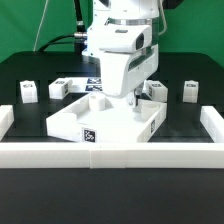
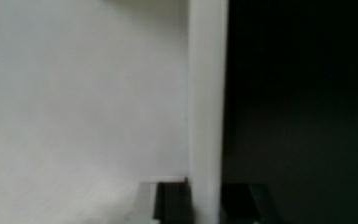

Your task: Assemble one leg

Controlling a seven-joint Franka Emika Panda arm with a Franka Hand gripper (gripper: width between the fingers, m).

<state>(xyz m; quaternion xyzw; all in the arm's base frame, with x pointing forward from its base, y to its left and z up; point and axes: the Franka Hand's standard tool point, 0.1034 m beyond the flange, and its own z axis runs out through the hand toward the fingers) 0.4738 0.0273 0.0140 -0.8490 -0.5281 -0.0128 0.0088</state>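
Hanging over white tray (image 1: 125, 128), hand (image 1: 127, 97), legs (image 1: 28, 92) seen in exterior view only

1. The worktop (image 1: 30, 65) is black; the backdrop (image 1: 30, 15) is green.
2. The tray-like piece (image 1: 120, 125) is white, with a black-and-white square tag (image 1: 90, 135).
3. The leg (image 1: 28, 92) at the worktop's edge on the exterior view's left is white, with a black-and-white tag.
4. The rail (image 1: 110, 157) along the front edge is white.
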